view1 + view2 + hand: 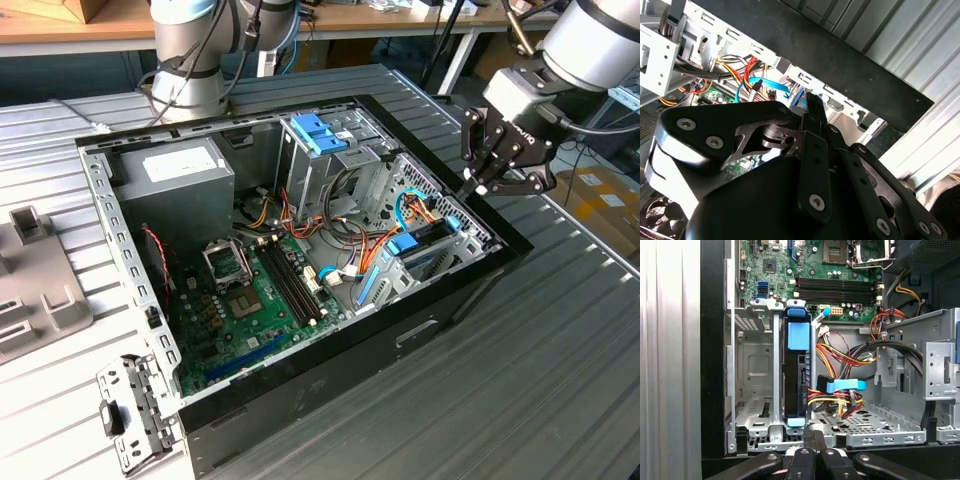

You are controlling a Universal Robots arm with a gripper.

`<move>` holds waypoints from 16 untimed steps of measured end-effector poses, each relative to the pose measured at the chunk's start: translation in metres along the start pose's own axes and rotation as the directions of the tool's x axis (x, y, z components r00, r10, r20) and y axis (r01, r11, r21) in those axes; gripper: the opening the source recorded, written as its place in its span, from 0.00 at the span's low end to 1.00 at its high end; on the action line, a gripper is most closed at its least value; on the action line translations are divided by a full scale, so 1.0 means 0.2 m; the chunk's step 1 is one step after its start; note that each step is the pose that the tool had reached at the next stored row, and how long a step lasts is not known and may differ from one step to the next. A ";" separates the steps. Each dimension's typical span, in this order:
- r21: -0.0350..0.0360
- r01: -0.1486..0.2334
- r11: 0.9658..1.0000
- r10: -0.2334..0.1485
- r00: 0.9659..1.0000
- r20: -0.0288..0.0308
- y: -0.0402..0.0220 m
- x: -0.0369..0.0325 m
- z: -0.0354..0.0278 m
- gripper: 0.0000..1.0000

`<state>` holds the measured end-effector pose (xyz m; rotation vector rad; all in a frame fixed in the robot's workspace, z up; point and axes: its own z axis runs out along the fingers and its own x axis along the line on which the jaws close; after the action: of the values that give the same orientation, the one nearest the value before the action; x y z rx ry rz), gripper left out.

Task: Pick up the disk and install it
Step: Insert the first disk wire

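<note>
One open computer case (pixel 300 400) sits on the tabletop (pixel 560 380), holding one motherboard (pixel 250 310), one grey power supply (pixel 175 185) at eleven o'clock, and one disk (pixel 796 375) at two o'clock.

Ribbed grey metal tabletop (pixel 560 340) underfoot of the scene, evenly lit with soft reflections. Wooden bench (pixel 80 25) along the far edge, on white legs (pixel 462 50). Cardboard boxes (pixel 600 195) at the exterior view's right.
</note>
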<state>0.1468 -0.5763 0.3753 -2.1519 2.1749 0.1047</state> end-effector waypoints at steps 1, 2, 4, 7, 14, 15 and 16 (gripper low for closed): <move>0.000 0.000 1.000 0.000 1.000 0.000 -0.003 -0.001 -0.006 0.11; 0.000 0.000 1.000 0.000 1.000 0.000 -0.006 -0.001 -0.010 0.11; 0.000 0.000 1.000 0.000 1.000 0.000 -0.011 -0.002 -0.022 0.11; 0.000 0.000 1.000 0.000 1.000 0.000 -0.012 -0.003 -0.028 0.11; 0.000 0.000 1.000 0.000 1.000 0.000 -0.013 -0.003 -0.030 0.11; 0.000 0.000 1.000 0.000 1.000 0.000 -0.013 -0.003 -0.030 0.11; 0.000 0.000 1.000 0.000 1.000 0.000 -0.013 -0.003 -0.031 0.11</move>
<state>0.1493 -0.5763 0.3814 -2.1518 2.1749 0.1047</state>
